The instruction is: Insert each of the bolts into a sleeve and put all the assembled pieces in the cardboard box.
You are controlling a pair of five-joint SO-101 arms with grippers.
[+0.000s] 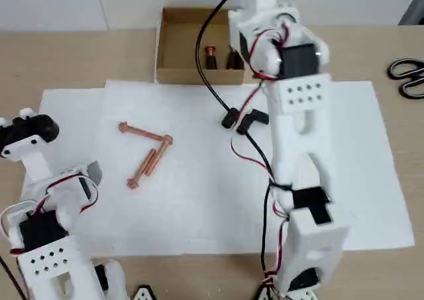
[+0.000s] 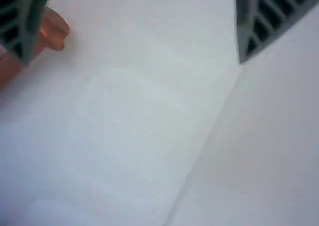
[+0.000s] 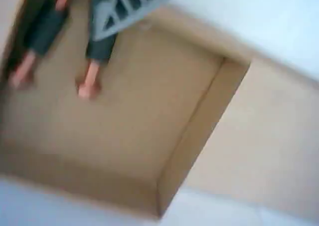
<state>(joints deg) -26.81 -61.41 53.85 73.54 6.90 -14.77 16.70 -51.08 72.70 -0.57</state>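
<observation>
**Progress.** 2 assembled pieces (image 3: 42,29), each a dark sleeve with a copper bolt through it, lie on the floor of the cardboard box (image 3: 199,121). The box sits directly beneath the right claw (image 1: 255,45). One piece lies just under that claw and the other a little beyond it, against the box wall. Whether the right claw is open or closed, or has hold of the nearer piece, cannot be told.

**Outstanding.** Loose bolts (image 1: 144,133) lie in a small overlapping cluster ahead of the left claw (image 2: 134,46), between it and the box. They appear to number 3, but the overlap makes the count uncertain. One bolt head lies just beside one side of the left claw. That claw is spread wide, hangs low over the sheet and holds nothing. 2 black sleeves (image 1: 230,118) lie unfilled on the near side of the box from the right claw, close to its arm and well apart from the bolts. In the inspector's judgement, roughly half the work is left: the loose bolts are to be sleeved and the results boxed.

**Surface and room.** A white sheet (image 1: 199,200) covers the middle of a light wood-toned table (image 1: 66,55), and the box stands at the sheet's far edge. A pair of scissors (image 1: 405,75) lies on bare table, well off to the outer side of the right claw. A pale wall (image 1: 66,2) runs behind.
</observation>
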